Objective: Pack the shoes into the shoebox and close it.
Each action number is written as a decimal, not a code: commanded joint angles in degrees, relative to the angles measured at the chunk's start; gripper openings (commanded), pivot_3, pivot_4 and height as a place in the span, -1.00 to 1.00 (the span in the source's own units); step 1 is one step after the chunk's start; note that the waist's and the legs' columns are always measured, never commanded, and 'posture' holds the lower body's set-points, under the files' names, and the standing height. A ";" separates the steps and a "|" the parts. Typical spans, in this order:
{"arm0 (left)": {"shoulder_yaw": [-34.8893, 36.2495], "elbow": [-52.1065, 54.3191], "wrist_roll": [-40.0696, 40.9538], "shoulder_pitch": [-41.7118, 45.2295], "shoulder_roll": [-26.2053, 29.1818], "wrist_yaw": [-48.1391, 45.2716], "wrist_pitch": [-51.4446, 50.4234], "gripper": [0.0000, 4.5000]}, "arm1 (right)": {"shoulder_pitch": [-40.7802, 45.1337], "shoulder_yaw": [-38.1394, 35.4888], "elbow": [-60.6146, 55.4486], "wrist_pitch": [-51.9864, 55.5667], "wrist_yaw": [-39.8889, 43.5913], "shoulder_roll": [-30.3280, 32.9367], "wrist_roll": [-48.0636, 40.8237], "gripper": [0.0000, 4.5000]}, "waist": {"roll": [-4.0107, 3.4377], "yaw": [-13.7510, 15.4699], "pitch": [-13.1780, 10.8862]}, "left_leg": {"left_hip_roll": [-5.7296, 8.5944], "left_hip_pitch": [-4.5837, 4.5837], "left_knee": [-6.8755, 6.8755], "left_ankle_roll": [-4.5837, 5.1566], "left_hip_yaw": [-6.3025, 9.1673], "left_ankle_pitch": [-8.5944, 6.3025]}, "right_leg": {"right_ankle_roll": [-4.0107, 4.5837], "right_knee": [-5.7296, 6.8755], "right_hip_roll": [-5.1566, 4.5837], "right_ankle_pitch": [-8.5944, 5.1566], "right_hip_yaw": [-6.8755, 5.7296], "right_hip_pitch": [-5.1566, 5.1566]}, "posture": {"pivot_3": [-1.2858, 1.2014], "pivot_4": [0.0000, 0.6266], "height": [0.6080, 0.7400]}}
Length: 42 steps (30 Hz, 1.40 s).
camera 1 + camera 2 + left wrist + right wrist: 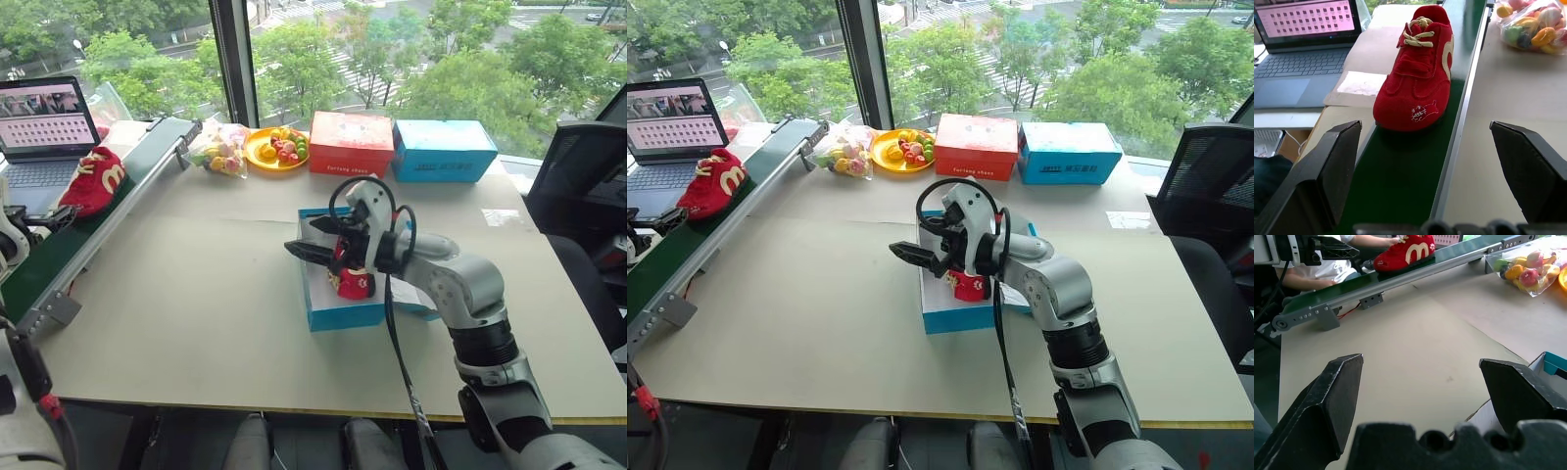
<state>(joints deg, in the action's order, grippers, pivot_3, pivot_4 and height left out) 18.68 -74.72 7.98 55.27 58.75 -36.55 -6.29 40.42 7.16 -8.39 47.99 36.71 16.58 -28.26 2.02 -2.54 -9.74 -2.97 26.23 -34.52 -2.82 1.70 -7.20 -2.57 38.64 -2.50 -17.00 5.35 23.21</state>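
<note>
my left claw (pixel 1425 171) spreads wide before a bright red shoe (pixel 1418 73) with cream laces and curved pale logo, my right claw (pixel 1422 396) spread too.

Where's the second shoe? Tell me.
The second shoe lies on the green conveyor belt at the table's left edge, beside the laptop, right ahead of the open left gripper.
</note>
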 commanded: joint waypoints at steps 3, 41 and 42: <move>2.01 -0.92 -0.01 0.32 2.82 3.53 0.92 1.00 | -0.32 -2.27 -2.57 -1.13 -0.65 0.77 -0.56 0.99 | 0.00 0.06 0.00 | 0.00 0.00 -0.05 0.00 0.00 0.00 | -0.01 0.03 0.00 0.00 0.00 -0.01 | 0.03 -0.52 0.99; 7.47 1.21 3.67 -11.19 1.32 -6.14 -7.51 -0.66 | 0.10 -1.19 -2.35 0.05 -0.55 3.69 1.03 1.00 | 0.00 2.36 0.02 | 0.00 -0.07 -0.33 -0.04 -0.01 0.08 | 0.01 0.36 -0.05 -0.01 -0.11 -0.10 | 0.03 -0.52 0.99; 7.30 1.60 3.62 -10.73 1.47 -5.46 -7.63 -0.73 | 0.12 -1.19 -2.31 0.05 -0.55 3.69 1.03 1.00 | 0.00 2.52 0.02 | 0.00 -0.07 -0.34 -0.04 -0.01 0.09 | 0.01 0.36 -0.05 -0.01 -0.12 -0.10 | 0.03 -0.52 0.99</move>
<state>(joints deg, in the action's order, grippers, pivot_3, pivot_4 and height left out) 26.18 -74.68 10.82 43.08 61.05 -40.81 -12.89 39.58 6.45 -8.80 48.12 36.07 19.88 -27.09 2.02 -0.02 -9.72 -2.98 26.16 -34.86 -2.86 1.70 -7.10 -2.55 39.00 -2.55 -17.02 5.22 23.11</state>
